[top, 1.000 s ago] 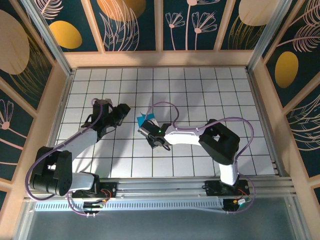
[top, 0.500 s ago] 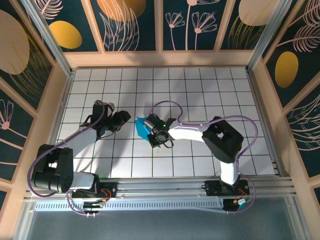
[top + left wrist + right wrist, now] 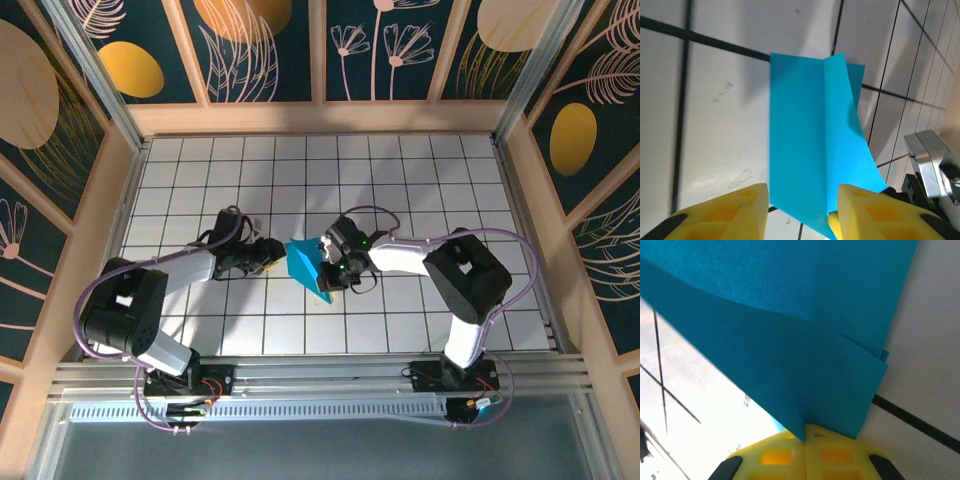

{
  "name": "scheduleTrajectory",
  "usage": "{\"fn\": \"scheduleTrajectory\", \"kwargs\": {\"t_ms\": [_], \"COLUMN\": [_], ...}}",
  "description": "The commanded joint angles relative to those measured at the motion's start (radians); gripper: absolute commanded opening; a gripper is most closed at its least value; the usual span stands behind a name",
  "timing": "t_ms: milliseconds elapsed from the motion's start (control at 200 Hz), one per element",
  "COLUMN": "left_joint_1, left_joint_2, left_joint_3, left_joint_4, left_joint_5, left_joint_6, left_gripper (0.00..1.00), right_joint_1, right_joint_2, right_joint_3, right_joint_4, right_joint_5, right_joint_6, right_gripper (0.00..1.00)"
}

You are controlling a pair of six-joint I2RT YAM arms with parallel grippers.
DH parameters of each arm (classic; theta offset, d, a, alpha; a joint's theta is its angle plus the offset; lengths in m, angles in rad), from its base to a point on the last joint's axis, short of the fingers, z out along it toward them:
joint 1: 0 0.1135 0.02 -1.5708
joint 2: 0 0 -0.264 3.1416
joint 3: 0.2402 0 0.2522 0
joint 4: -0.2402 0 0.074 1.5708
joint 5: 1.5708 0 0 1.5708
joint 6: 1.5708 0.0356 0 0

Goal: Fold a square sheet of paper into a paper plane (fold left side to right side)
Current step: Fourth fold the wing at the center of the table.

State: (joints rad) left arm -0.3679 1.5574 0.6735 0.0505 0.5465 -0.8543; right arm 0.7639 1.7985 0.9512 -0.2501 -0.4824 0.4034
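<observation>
The square sheet of paper (image 3: 303,263) is bright cyan-blue and lies folded near the middle of the white grid table, one flap lifted off it. In the left wrist view the paper (image 3: 805,150) shows a straight crease with the raised flap to its right. My right gripper (image 3: 327,268) is shut on the paper's edge; its yellow fingers (image 3: 832,452) meet on the paper (image 3: 790,340). My left gripper (image 3: 273,255) sits at the paper's left side, low over the table. It (image 3: 801,215) is open, with the paper's near edge lying in the gap between the yellow fingers (image 3: 725,215).
Wooden walls with dark floral panels (image 3: 320,50) enclose the white grid table (image 3: 420,180) on three sides. A metal rail (image 3: 320,385) carrying both arm bases runs along the near edge. The right arm's elbow (image 3: 465,275) rises right of the paper.
The right gripper has swung round to the right with the paper. The left gripper has moved right and nearer, up to the paper's left edge, and its jaws have narrowed.
</observation>
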Motion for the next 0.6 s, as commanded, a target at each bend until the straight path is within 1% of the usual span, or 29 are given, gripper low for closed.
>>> {"fn": "scheduleTrajectory", "kwargs": {"t_ms": [0,255,420,440,596], "left_joint_1": [-0.034,-0.113,-0.136,-0.138,-0.143], "left_joint_2": [0.032,0.12,0.15,0.179,0.215], "left_joint_3": [0.038,0.112,0.137,0.139,0.164], "left_joint_4": [0.034,0.052,0.059,0.062,0.063], "left_joint_5": [0.022,0.021,0.016,0.017,0.012], "left_joint_6": [-0.021,-0.046,-0.055,-0.054,-0.056], "left_gripper": [0.4,0.4,0.4,0.4,0.4], "right_joint_1": [-0.02,-0.026,-0.029,-0.03,-0.03], "right_joint_2": [-0.033,-0.03,-0.031,-0.031,-0.028], "right_joint_3": [-0.042,-0.058,-0.067,-0.068,-0.066], "right_joint_4": [0.039,0.041,0.052,0.052,0.048], "right_joint_5": [-0.073,-0.033,-0.036,-0.036,-0.035], "right_joint_6": [0.025,0.018,0.023,0.023,0.018], "right_gripper": [0.08,0.08,0.08,0.08,0.09]}}
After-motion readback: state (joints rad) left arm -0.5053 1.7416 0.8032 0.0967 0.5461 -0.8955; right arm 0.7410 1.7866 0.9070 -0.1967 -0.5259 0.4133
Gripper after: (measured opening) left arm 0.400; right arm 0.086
